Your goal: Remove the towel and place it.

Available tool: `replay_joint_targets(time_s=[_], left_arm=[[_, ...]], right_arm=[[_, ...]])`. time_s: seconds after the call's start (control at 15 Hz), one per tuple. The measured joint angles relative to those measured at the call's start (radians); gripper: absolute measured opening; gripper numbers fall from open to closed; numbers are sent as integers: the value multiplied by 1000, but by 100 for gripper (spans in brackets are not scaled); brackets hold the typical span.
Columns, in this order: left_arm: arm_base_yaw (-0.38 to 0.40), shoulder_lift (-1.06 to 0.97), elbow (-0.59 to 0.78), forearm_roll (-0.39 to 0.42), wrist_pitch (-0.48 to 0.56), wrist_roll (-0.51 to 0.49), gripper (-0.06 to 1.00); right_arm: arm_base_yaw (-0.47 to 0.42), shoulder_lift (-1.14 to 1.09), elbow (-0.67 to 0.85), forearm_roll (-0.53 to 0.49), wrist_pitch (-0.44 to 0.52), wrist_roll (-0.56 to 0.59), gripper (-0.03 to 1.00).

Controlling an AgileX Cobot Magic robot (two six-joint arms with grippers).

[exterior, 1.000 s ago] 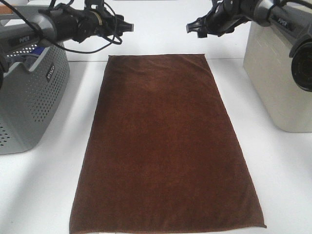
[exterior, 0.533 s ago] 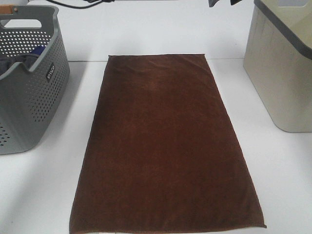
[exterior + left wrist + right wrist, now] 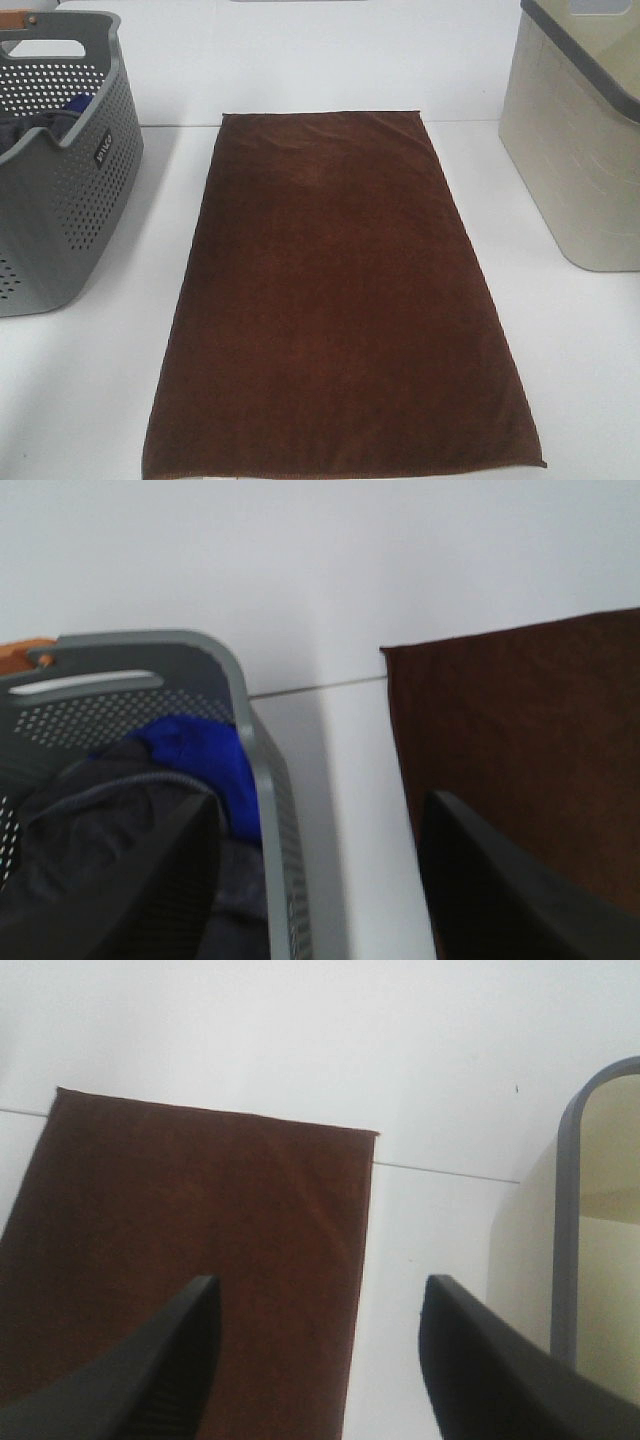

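White tabletop [image 3: 90,400] is left with just the towel [image 3: 340,300] spread flat beside the grey basket [image 3: 60,190]. Both arms have been pulled out of the overhead view, so placement looks done. Left gripper [image 3: 320,880] and right gripper [image 3: 320,1360] are seen part open, holding nothing.

My white table [image 3: 90,400] runs back to another flat white tabletop [image 3: 320,60], meeting it along a thin seam at the far edge. The light is soft and even, and I see only faint grey shadows on the tabletop.
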Motion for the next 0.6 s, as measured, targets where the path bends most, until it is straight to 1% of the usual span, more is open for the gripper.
replay_joint_targets(time_s=[0.07,0.13,0.2,0.33,0.4,0.47,0.6], left_arm=[[-1,-18,0,0,61,9,57],[-3,-35,0,1,84,25,57],[-5,-77,6,-4,88,48,57],[-5,-153,12,-24,89,71,57],[-5,-200,30,-41,89,86,57],[-5,-256,68,-55,89,98,57],[-5,-399,233,-62,89,110,57]], right_arm=[[0,-32,0,13,0,0,57],[0,-63,3,19,0,0,57],[0,-128,44,13,0,-6,57],[0,-234,167,13,0,-8,57],[0,-297,253,13,0,-8,57],[0,-354,336,13,3,-8,57],[0,-484,532,13,5,-8,57]])
